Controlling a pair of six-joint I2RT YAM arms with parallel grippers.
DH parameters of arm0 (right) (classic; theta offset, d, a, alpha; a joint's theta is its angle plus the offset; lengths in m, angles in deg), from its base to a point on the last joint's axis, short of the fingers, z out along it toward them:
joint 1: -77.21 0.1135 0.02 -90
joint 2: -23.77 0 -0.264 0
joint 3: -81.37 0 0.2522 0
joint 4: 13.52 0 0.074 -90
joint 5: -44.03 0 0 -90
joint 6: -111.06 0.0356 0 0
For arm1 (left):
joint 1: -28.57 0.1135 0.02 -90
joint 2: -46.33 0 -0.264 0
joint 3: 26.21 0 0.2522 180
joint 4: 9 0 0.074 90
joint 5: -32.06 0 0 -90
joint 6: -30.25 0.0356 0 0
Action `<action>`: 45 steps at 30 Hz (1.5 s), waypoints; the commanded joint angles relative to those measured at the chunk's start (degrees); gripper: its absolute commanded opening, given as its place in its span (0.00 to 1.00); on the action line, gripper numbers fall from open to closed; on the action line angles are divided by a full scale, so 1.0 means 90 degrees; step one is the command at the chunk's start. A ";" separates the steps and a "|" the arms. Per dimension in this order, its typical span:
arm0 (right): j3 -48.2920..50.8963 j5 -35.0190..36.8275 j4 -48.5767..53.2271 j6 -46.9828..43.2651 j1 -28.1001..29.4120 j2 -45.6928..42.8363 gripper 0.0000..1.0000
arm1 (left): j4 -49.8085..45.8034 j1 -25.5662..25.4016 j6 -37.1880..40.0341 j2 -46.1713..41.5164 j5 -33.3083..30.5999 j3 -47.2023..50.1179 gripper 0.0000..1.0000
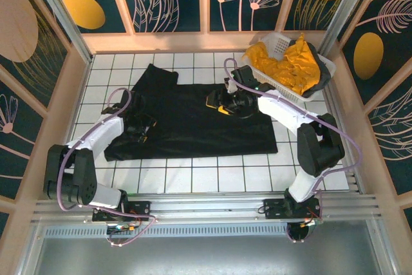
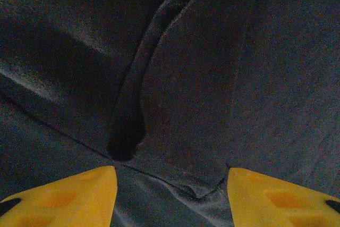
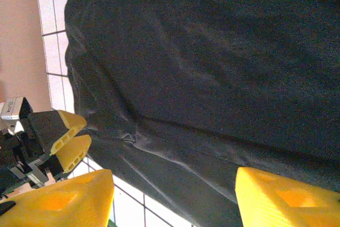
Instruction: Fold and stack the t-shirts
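Note:
A large black t-shirt point(image 1: 193, 127) lies spread flat on the white tiled table, with a sleeve reaching toward the back left. My left gripper point(image 1: 141, 130) sits low over the shirt's left part. In the left wrist view its yellow fingers point(image 2: 69, 198) stand wide apart, open point(image 2: 170, 195), with a creased fabric corner point(image 2: 204, 190) between them. My right gripper point(image 1: 216, 105) hovers over the shirt's upper middle and is open point(image 3: 172, 200) above the black cloth point(image 3: 212, 51). Mustard-yellow t-shirts point(image 1: 290, 66) lie crumpled in the basket at the back right.
The white lattice basket point(image 1: 278, 42) stands at the back right corner, with a dark cloth point(image 1: 310, 51) draped over its far side. Low beige walls ring the tiled table point(image 1: 212, 175). In the right wrist view the left gripper point(image 3: 61, 139) shows at the shirt's edge.

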 commanded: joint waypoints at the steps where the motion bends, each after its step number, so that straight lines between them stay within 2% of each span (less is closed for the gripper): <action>1: -0.0172 -0.0073 -0.0016 0.0100 0.0021 0.0043 0.63 | -0.0040 -0.0037 -0.0019 0.0212 -0.0147 0.0000 0.56; 6: -0.0115 0.0006 -0.0008 0.0160 0.0011 0.0017 0.63 | -0.0079 -0.0046 0.0041 0.0267 -0.0326 0.0063 0.51; 11: -0.0100 0.0036 -0.0028 0.0205 0.0016 0.0046 0.63 | 0.0227 -0.0066 -0.0001 0.0476 -0.0178 0.0194 0.39; 15: -0.0134 0.0065 0.0014 0.0200 -0.0007 0.0081 0.63 | 0.0349 -0.0089 0.0033 0.0605 -0.0090 0.0122 0.21; 18: -0.0164 0.0094 0.0048 0.0200 -0.0037 0.0086 0.62 | 0.0322 -0.0101 0.0091 0.0594 -0.0137 0.0036 0.02; 19: -0.0155 0.0109 0.0048 0.0199 -0.0047 0.0079 0.63 | 0.0301 -0.0112 0.0116 0.0560 -0.0197 -0.0031 0.00; 23: -0.0125 0.0152 0.0083 0.0194 -0.0101 0.0059 0.63 | 0.0229 -0.0209 0.0371 0.0674 -0.0225 -0.0479 0.00; 27: -0.0069 0.0211 0.0126 0.0209 -0.0174 0.0008 0.62 | -0.0088 -0.0458 0.1006 0.1373 -0.0145 -0.1397 0.00; 33: 0.0125 0.0202 0.0175 0.0234 -0.0315 -0.0102 0.62 | -0.0790 -0.0700 0.1855 0.2420 -0.0382 -0.2887 0.00; 42: 0.0428 0.0160 0.0205 0.0275 -0.0368 -0.0212 0.62 | -0.1295 -0.0931 0.2850 0.3506 0.0012 -0.3972 0.01; 43: 0.0449 0.0163 0.0205 0.0282 -0.0370 -0.0214 0.62 | -0.1357 -0.0927 0.2936 0.3541 -0.0030 -0.4041 0.06; 44: 0.0475 0.0186 0.0223 0.0283 -0.0363 -0.0213 0.62 | -0.1462 -0.0933 0.3016 0.3555 -0.0124 -0.4124 0.17; 45: 0.0497 0.0232 0.0242 0.0281 -0.0368 -0.0224 0.62 | -0.1521 -0.0937 0.3075 0.3506 -0.0245 -0.4198 0.35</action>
